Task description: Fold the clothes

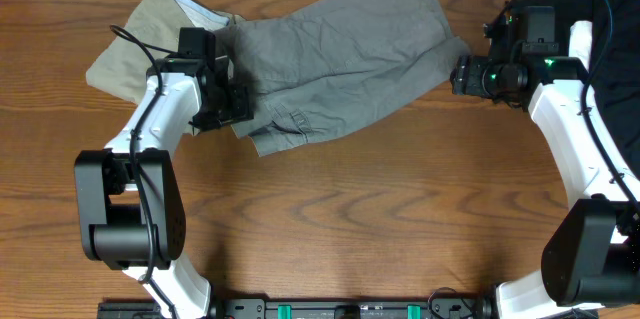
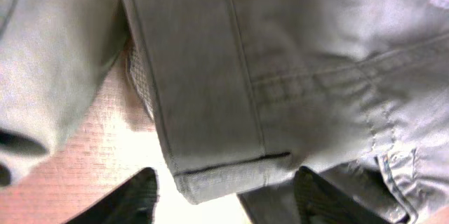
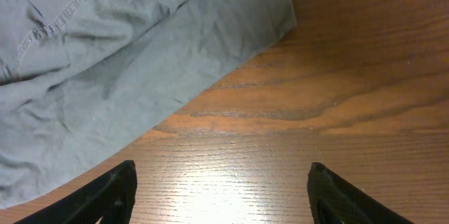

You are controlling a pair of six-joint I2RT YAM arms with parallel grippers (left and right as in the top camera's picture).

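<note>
The clothes lie along the far side of the table. The grey shorts (image 1: pixel 340 54) are spread out and rumpled in the middle. My left gripper (image 1: pixel 238 109) sits at their left edge. In the left wrist view it (image 2: pixel 228 199) is open, and a folded hem corner of the grey shorts (image 2: pixel 224 175) lies between its dark fingers (image 2: pixel 133 197) without being pinched. My right gripper (image 1: pixel 460 72) is at the shorts' right end. It (image 3: pixel 221 196) stands open over bare wood, with the edge of the grey shorts (image 3: pixel 126 62) just ahead to the left.
A khaki garment (image 1: pixel 125 54) lies partly under the shorts at the far left. A black garment (image 1: pixel 612 44) is piled at the far right behind the right arm. Bare wooden tabletop (image 1: pixel 350 219) fills the near half.
</note>
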